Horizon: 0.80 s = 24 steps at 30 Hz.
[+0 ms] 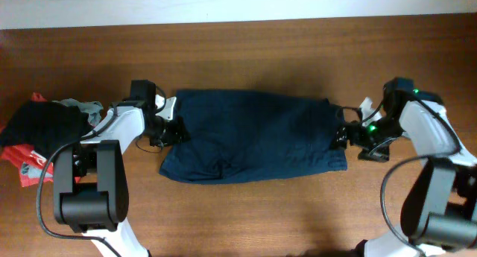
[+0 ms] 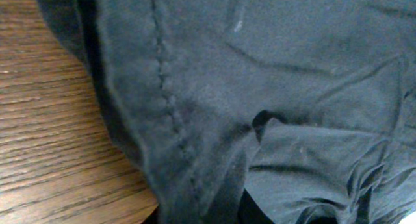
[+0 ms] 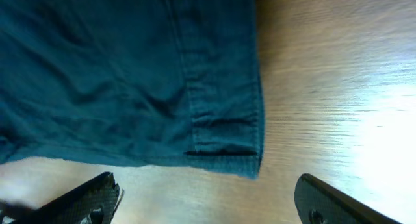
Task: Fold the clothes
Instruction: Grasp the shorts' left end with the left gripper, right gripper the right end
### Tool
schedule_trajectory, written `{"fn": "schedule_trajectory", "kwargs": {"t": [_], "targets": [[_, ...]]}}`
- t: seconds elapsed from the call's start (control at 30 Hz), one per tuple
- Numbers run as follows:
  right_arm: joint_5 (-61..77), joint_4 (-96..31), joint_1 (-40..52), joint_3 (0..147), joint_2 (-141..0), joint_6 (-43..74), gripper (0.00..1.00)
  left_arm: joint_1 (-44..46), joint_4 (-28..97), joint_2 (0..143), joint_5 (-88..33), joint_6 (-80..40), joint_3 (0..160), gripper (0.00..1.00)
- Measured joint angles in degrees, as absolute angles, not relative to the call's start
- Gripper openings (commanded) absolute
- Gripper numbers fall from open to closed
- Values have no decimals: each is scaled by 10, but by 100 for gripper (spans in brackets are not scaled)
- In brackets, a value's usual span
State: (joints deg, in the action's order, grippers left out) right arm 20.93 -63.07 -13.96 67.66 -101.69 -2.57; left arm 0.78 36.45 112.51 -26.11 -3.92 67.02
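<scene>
The clothes, one dark navy garment, lie spread flat in the middle of the wooden table. My left gripper is at the garment's left edge. In the left wrist view the navy cloth fills the frame, and a seamed ridge of it bunches into the jaws, which look shut on it. My right gripper is at the garment's right edge. In the right wrist view its fingers are wide apart and empty, just short of the hemmed corner.
A pile of other clothes sits at the far left: a black garment, a red one and a grey-teal one. The table's far edge runs along the top, against a white wall.
</scene>
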Motion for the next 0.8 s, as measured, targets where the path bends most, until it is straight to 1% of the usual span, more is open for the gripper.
{"fn": "schedule_trajectory", "kwargs": {"t": [0.13, 0.27, 0.4, 0.43, 0.57, 0.67, 0.8], "targets": [[227, -584, -140, 646, -1049, -34, 92, 8, 365, 1125, -259, -39, 671, 18], [244, -573, -140, 630, -1058, -30, 93, 8, 365, 1125, -259, -39, 671, 19], [218, -587, -140, 618, -1059, 28, 94, 8, 366, 1125, -259, -39, 671, 19], [203, -592, -140, 614, -1059, 46, 95, 8, 366, 1125, -259, -39, 671, 18], [202, -602, -140, 605, -1059, 77, 96, 8, 366, 1125, -259, -39, 671, 19], [231, -597, -140, 590, -1055, 91, 96, 8, 366, 1125, -259, -39, 671, 19], [305, -531, -146, 558, -1030, 114, 97, 8, 366, 1125, -258, -39, 671, 18]]}}
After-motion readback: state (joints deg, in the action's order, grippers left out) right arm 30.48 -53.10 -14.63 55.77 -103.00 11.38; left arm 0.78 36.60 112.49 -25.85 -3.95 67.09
